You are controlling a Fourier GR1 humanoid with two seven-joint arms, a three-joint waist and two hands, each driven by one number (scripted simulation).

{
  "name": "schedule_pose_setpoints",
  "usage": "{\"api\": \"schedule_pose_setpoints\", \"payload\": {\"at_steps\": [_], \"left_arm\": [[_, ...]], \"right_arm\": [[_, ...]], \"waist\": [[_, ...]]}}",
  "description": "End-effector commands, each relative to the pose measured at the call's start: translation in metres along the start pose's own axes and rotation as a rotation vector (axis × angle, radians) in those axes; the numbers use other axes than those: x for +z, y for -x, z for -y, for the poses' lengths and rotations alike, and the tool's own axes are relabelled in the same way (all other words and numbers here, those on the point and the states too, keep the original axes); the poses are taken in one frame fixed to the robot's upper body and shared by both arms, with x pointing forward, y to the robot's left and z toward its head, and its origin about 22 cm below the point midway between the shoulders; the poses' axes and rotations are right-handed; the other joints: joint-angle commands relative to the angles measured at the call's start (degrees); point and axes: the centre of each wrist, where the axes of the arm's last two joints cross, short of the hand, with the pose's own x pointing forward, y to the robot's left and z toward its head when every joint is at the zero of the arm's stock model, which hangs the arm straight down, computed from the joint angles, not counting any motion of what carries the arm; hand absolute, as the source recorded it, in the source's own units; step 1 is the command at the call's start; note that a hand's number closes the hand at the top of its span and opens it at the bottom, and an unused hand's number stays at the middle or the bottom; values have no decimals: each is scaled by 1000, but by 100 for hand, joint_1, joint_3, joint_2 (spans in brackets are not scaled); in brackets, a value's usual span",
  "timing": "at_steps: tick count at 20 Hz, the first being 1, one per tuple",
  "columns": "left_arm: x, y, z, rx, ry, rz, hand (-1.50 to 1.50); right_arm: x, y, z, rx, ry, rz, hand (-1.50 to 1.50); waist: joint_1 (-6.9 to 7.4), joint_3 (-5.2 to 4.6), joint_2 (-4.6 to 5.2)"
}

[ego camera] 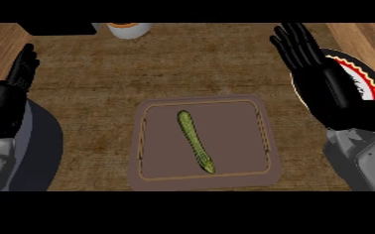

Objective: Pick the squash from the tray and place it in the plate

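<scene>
A long green squash (pixel 195 141) lies slanted in the middle of a brown tray (pixel 150 173) at the front of the counter. The plate (pixel 360 74), white with a red and black rim, sits at the right edge, mostly hidden behind my right hand (pixel 316 74). That hand is open, fingers straight and pointing away, up and to the right of the tray, holding nothing. My left hand (pixel 21 77) rests open at the left edge, fingers up, well away from the tray.
A white and orange cup (pixel 129 29) stands at the back of the counter, beside a dark object (pixel 58 28) at the back left. Bare wooden counter (pixel 183 64) stretches between the tray and the cup.
</scene>
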Motion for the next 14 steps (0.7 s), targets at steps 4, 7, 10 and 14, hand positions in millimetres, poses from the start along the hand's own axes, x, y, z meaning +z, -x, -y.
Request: {"api": "schedule_pose_setpoints", "payload": {"at_steps": [4,7,10,14], "left_arm": [[5,3,40,155,110,-92,0],[16,19,53,198,153,-196,0],[17,15,76,271,188,-230,0],[12,17,77,291,210,-247,0]], "right_arm": [[-12,34,-38,-168,-424,-35,150],[-35,-26,-15,391,-539,169,150],[-7,89,-30,-48,-275,38,-150],[-5,131,-22,-92,-495,49,-150]], "waist": [[482,-49,352],[424,-185,126],[449,-29,421],[458,-45,342]]}}
